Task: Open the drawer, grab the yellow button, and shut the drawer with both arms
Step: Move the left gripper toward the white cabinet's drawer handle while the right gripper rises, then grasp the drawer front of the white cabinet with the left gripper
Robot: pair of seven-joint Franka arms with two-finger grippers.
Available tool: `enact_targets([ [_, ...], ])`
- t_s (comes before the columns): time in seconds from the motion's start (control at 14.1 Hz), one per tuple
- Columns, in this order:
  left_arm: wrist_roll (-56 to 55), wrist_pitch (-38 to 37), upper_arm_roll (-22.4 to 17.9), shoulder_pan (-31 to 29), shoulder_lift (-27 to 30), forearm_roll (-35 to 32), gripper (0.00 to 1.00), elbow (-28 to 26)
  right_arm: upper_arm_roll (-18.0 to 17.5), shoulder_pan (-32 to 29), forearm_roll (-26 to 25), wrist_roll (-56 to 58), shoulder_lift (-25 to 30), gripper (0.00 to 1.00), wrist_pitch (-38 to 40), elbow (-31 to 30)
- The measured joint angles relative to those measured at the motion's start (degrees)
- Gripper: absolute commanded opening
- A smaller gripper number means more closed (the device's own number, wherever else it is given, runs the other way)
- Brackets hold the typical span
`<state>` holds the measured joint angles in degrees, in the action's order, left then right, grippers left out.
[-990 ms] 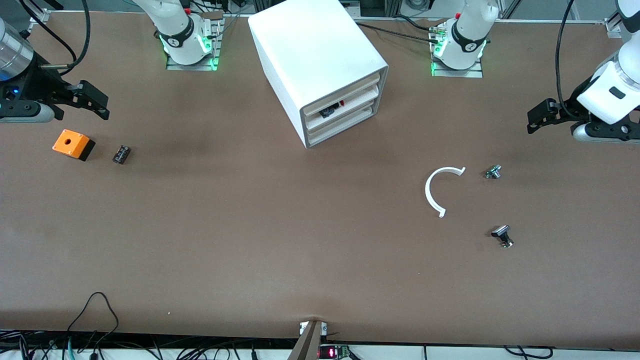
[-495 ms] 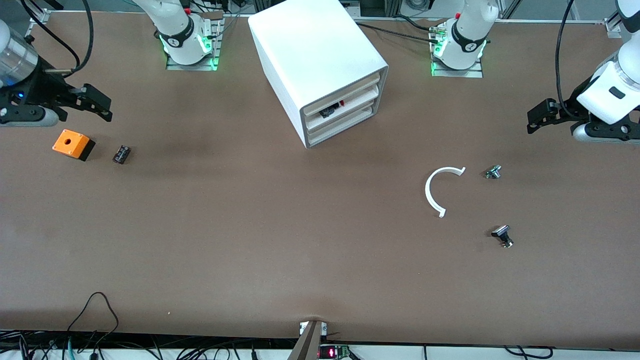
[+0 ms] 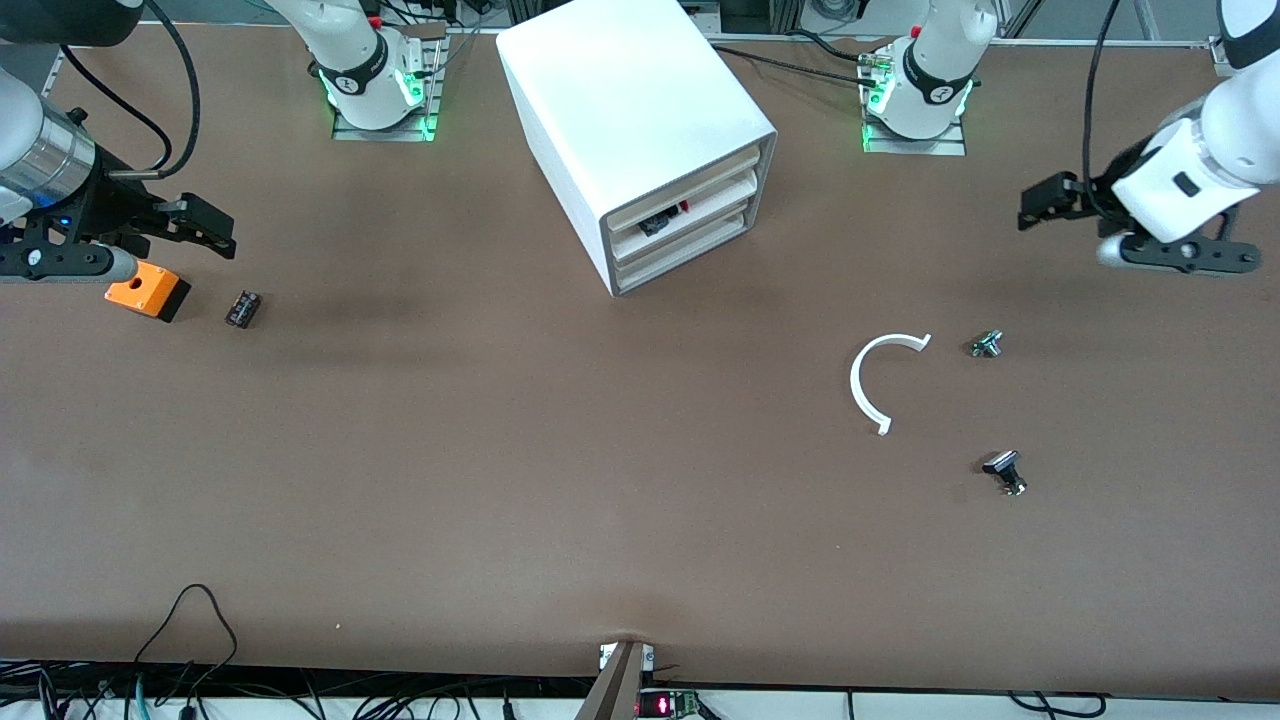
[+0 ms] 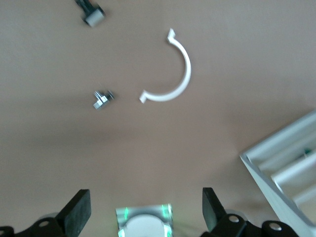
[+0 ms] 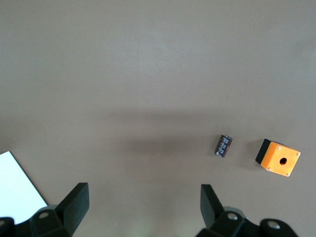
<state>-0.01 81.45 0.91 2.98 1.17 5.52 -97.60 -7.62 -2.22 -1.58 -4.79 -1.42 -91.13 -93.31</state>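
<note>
Both grippers had shifted toward the middle of the table since the earlier frames, while everything on the table had stayed put. The right gripper [image 3: 205, 222] was seen over the brown tabletop [image 3: 500, 450], just above the orange box with a hole [image 3: 147, 288], part of which was covered by the gripper's body. The left gripper [image 3: 1040, 203] hung over the table's left-arm end.

The white three-drawer cabinet [image 3: 640, 130] stood between the two arm bases, its drawers pushed in. Something dark with a red speck [image 3: 662, 219] was glimpsed at the middle drawer's front [image 3: 690, 215]; whether it was the button could not be made out, and no yellow-capped button was seen anywhere else.

Jaws of both grippers were spread wide, with nothing held or touched, as each wrist view showed bare table between the fingertips [image 4: 79, 210] [image 5: 76, 197].

A small dark ridged block [image 3: 243, 308] lay beside the orange box. A white curved plastic strip [image 3: 868, 372], a small silver fitting [image 3: 986, 344] and a silver-stemmed black-capped piece [image 3: 1005, 470] lay toward the left arm's end.
</note>
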Motion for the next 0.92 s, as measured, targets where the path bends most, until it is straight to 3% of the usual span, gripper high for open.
enact_targets([
  [0.42, 1.8, -13.6, 0.1, 0.8, -3.8, 19.6, 0.99, 0.0, -0.9, 0.3, 0.1, 0.0, -1.3, 1.00, -0.8, 0.0],
  [0.92, 24.0, -11.8, 1.7, 0.6, -15.1, 32.2, 0.97, -2.7, -1.3, 5.7, 0.2, -7.2, -6.1, 1.00, -4.4, 0.4],
])
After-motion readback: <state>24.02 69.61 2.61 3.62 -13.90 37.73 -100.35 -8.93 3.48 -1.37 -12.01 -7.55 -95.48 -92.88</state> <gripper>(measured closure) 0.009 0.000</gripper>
